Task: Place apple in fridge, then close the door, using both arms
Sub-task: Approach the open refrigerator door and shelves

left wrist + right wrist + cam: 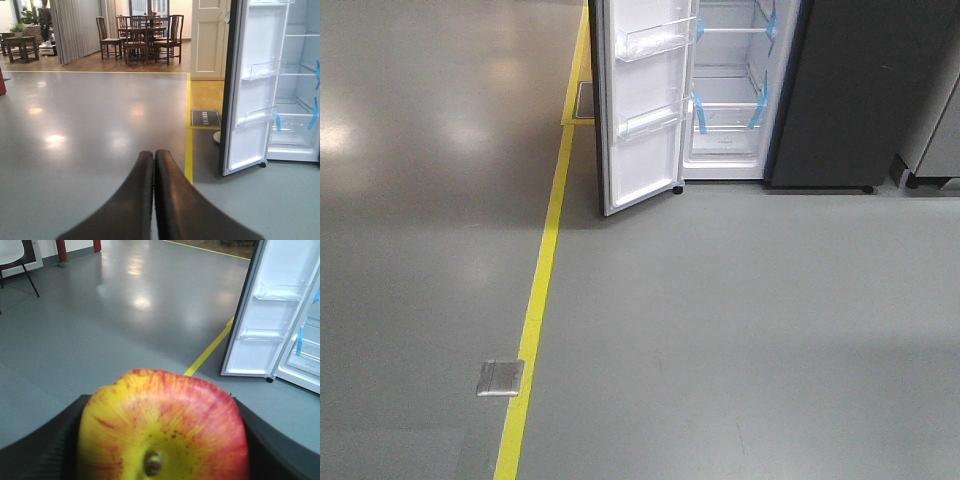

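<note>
Right gripper (pixel 160 452) clamps the apple (pixel 165 420) btwn its black fingers, dimpled end toward the cam. Left gripper (pixel 154 156) has its fingers pressed together, nothing in them. Fridge (pixel 845 90) stands ahead across the grey floor, well apart from both, white interior showing. Door (pixel 642 110) hangs wide open w/ clear bins. Yellow floor line (pixel 535 300) runs toward it, small metal plate (pixel 500 378) just beside the line.

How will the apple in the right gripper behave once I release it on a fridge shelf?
The apple looks round and glossy, so likely slippery and apt to roll on a flat shelf. It seems firm, filling the fingers without denting.
</note>
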Motion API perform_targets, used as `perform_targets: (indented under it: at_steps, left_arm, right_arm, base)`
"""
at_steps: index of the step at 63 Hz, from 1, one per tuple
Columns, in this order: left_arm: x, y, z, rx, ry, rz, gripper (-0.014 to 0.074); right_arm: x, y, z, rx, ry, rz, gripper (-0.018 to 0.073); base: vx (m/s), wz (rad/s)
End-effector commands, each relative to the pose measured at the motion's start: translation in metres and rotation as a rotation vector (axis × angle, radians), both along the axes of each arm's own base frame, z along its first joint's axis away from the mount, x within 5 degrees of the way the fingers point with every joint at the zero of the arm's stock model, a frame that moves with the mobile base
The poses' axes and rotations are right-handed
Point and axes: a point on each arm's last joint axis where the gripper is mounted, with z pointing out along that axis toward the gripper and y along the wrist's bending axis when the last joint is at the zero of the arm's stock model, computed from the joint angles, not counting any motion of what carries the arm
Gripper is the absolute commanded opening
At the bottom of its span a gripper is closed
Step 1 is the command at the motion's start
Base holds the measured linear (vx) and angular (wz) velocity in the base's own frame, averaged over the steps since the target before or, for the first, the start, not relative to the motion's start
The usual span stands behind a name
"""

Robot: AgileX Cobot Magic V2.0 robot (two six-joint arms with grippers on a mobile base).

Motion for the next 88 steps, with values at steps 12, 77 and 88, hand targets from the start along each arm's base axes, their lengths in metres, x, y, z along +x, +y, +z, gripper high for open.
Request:
perform_targets:
  at_steps: [12,77,88]
  left_arm:
    - [0.0004,-0.0016,-0.0023,0.001,-0.059,-0.017,-0.0008]
    - [0.0004,-0.0016,-0.0023,0.001,-0.059,-0.017,-0.0008]
    - [0.0004,-0.0016,-0.0023,0.001,-0.059,-0.017,-0.0008]
  right_arm:
    - [0.0009,0.0,0.0124,0.048,-0.075,-0.014,0.0003]
    - [0.0008,0.0001,0.0122,0.048,-0.072,-0.013,0.0003]
    - [0.0008,0.0001,0.0122,0.047,-0.072,-0.013,0.0003]
  base:
    - [0.24,0.02]
    - [0.25,0.0]
    - [0.22,0.02]
